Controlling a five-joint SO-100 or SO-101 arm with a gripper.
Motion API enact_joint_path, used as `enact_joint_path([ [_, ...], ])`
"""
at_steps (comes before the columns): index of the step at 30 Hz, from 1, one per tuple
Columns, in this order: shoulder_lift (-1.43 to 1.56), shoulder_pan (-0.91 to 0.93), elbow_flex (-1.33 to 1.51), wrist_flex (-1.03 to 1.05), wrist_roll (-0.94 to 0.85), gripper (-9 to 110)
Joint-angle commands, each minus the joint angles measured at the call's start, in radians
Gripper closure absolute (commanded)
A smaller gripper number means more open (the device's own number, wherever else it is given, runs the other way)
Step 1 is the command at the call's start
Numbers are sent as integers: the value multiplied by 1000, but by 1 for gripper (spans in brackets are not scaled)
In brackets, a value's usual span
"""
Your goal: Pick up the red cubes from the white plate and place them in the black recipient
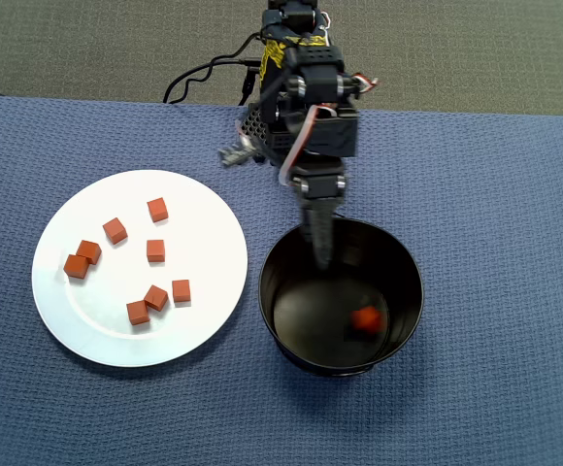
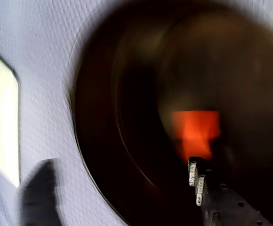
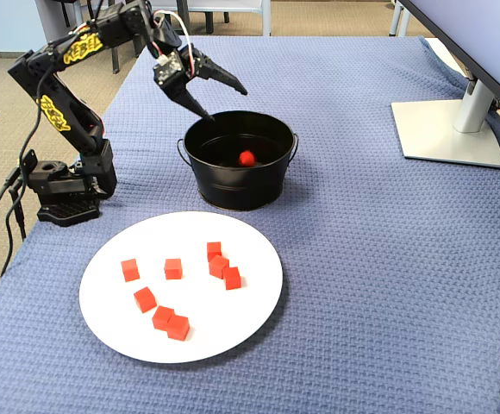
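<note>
Reaching over from its base, the arm (image 3: 69,86) holds the claw (image 3: 224,99) spread wide and empty above the black recipient (image 3: 241,185). One red cube (image 1: 365,318) lies inside that pot. Eight red cubes (image 1: 155,250) sit scattered on the white plate (image 1: 87,330) just beside it on the blue-clothed tabletop (image 1: 495,243).

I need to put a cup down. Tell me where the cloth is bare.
Bare: the blue cloth right of the black pot in the overhead view, and the strip below it. Crowded: the white plate with eight red cubes, and the open hand over the pot's rim.
</note>
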Motion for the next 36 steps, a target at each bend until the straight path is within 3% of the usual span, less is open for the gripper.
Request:
enact_joint_path([
  [1,110,256,-11,11,-258,72],
  [8,115,657,256,-91,-684,82],
  [14,-6,844,434,-298,-928,83],
  [19,-89,937,453,-365,-1172,78],
  [26,-163,1011,407,-333,-1230,79],
  [36,-221,1071,558,-534,-1266,79],
])
